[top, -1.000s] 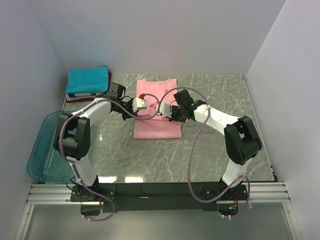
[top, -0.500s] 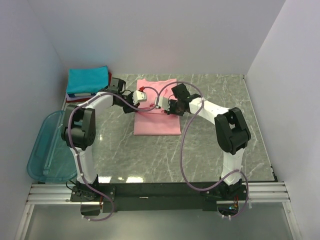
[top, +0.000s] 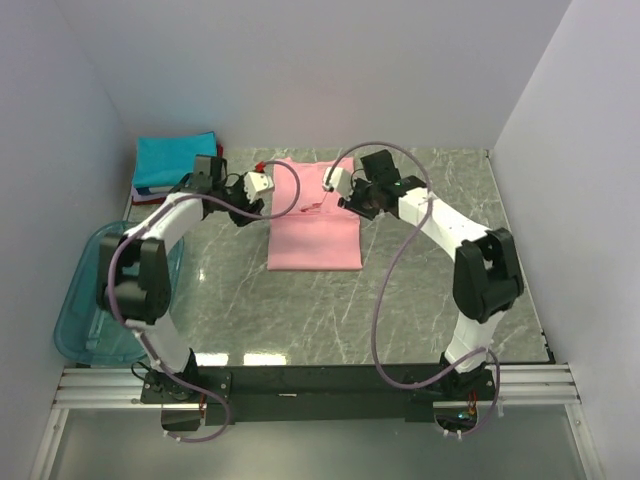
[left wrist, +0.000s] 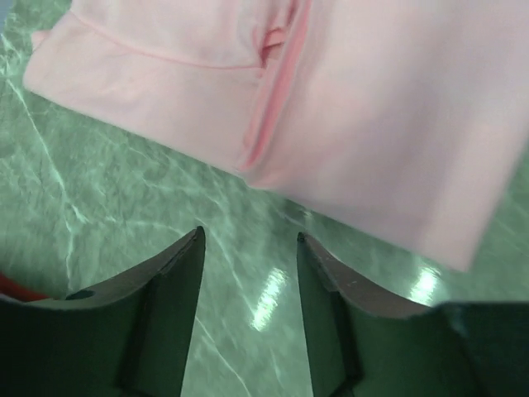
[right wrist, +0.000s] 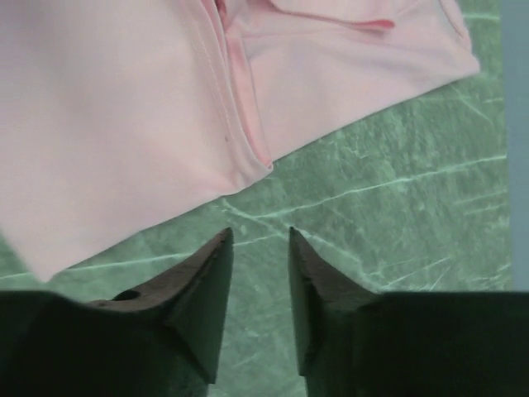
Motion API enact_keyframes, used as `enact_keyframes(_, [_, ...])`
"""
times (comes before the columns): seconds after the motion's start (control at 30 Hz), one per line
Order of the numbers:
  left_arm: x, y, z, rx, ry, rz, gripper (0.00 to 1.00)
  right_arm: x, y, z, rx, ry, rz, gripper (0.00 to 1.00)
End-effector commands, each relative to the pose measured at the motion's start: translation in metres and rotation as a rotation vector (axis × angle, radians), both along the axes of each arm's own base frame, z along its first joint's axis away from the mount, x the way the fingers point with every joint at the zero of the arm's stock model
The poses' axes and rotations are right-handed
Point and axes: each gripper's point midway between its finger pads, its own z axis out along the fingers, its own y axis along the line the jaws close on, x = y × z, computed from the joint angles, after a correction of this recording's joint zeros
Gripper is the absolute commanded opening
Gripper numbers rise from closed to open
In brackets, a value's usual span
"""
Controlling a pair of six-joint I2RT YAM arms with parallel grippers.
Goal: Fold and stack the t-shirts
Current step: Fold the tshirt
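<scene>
A light pink t-shirt [top: 313, 228] lies flat in a long folded strip in the middle of the table. My left gripper [top: 266, 186] hovers over the strip's far left edge, my right gripper [top: 326, 184] over its far part. In the left wrist view the shirt [left wrist: 372, 116] lies beyond the open left gripper [left wrist: 250, 238], with only table between the fingers. The right wrist view shows the same: the shirt [right wrist: 107, 124] ahead of the open, empty right gripper [right wrist: 259, 233]. A folded teal t-shirt [top: 175, 158] tops a stack at the far left, with red and white edges [top: 152, 190] beneath it.
A translucent blue plastic bin [top: 90, 310] sits on the table at its left edge, close to the left arm. White walls close in the back and both sides. The green marble table [top: 420, 290] runs to the right and front of the pink shirt.
Both grippers have opened and let go of the pink shirt. They have drawn back toward the far end of the table, the left one also moving left. The shirt stays flat.
</scene>
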Motion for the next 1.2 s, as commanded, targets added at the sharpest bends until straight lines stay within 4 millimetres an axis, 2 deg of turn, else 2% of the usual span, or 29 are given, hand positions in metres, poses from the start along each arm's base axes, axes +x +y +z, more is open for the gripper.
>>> enact_keyframes(0.0, [-0.041,-0.006,0.017,-0.058,0.013,-0.043,0.53,-0.036,0.003,0.020,0.105,0.082,-0.010,0.39])
enact_keyframes(0.07, [-0.061,-0.006,0.018,-0.063,0.021,-0.077,0.50,-0.053,0.003,0.016,0.116,0.129,0.001,0.35])
enact_keyframes(0.1, [-0.077,-0.007,0.009,-0.064,0.045,-0.090,0.49,-0.064,0.005,0.006,0.113,0.161,0.014,0.34])
enact_keyframes(0.17, [-0.089,-0.007,-0.001,-0.047,0.044,-0.110,0.49,-0.075,0.005,-0.002,0.097,0.174,0.034,0.33])
enact_keyframes(0.2, [-0.100,-0.009,-0.013,-0.037,0.054,-0.126,0.50,-0.084,0.003,-0.015,0.078,0.202,0.039,0.33])
enact_keyframes(0.27, [-0.107,-0.011,-0.018,-0.015,0.019,-0.152,0.51,-0.092,0.008,-0.023,0.060,0.187,0.066,0.32])
enact_keyframes(0.3, [-0.114,-0.016,-0.025,-0.008,0.000,-0.171,0.53,-0.102,0.005,-0.036,0.040,0.206,0.074,0.32])
enact_keyframes(0.37, [-0.119,-0.017,-0.033,0.019,-0.029,-0.192,0.54,-0.104,0.011,-0.041,0.024,0.160,0.098,0.32])
enact_keyframes(0.4, [-0.126,-0.020,-0.041,0.032,-0.028,-0.212,0.55,-0.110,0.009,-0.051,0.008,0.167,0.104,0.33])
enact_keyframes(0.47, [-0.122,-0.023,-0.045,0.052,-0.072,-0.223,0.55,-0.112,0.014,-0.058,-0.006,0.148,0.123,0.33])
enact_keyframes(0.73, [-0.118,-0.036,-0.059,0.096,-0.110,-0.283,0.52,-0.115,0.014,-0.092,-0.085,0.160,0.141,0.33])
enact_keyframes(0.8, [-0.119,-0.038,-0.050,0.067,-0.073,-0.280,0.49,-0.114,0.013,-0.088,-0.074,0.173,0.123,0.33])
enact_keyframes(0.83, [-0.123,-0.040,-0.042,0.009,-0.017,-0.254,0.49,-0.117,0.010,-0.078,-0.039,0.197,0.085,0.33])
enact_keyframes(0.87, [-0.118,-0.043,-0.021,-0.052,0.002,-0.238,0.49,-0.118,0.009,-0.070,0.004,0.222,0.049,0.33])
enact_keyframes(0.9, [-0.133,-0.043,-0.010,-0.161,0.126,-0.230,0.49,-0.109,0.015,-0.047,0.114,0.251,0.019,0.33])
enact_keyframes(0.93, [-0.140,-0.046,0.001,-0.250,0.261,-0.168,0.48,-0.120,0.015,-0.036,0.184,0.348,-0.063,0.34])
enact_keyframes(0.97, [-0.144,-0.049,0.015,-0.312,0.336,-0.152,0.46,-0.120,0.021,-0.021,0.252,0.387,-0.093,0.34])
enact_keyframes(1.0, [-0.155,-0.053,0.018,-0.372,0.437,-0.138,0.42,-0.116,0.030,0.000,0.338,0.412,-0.112,0.34])
enact_keyframes(1.03, [-0.166,-0.063,0.030,-0.474,0.581,-0.106,0.39,-0.120,0.040,0.017,0.464,0.497,-0.176,0.34])
enact_keyframes(1.1, [-0.180,-0.072,0.025,-0.557,0.746,-0.018,0.31,-0.123,0.054,0.032,0.585,0.587,-0.218,0.33])
enact_keyframes(1.13, [-0.169,-0.080,0.038,-0.642,0.793,0.055,0.29,-0.129,0.068,0.036,0.671,0.703,-0.244,0.33])
enact_keyframes(1.17, [-0.177,-0.083,0.030,-0.667,0.851,0.085,0.29,-0.133,0.074,0.035,0.702,0.760,-0.257,0.33])
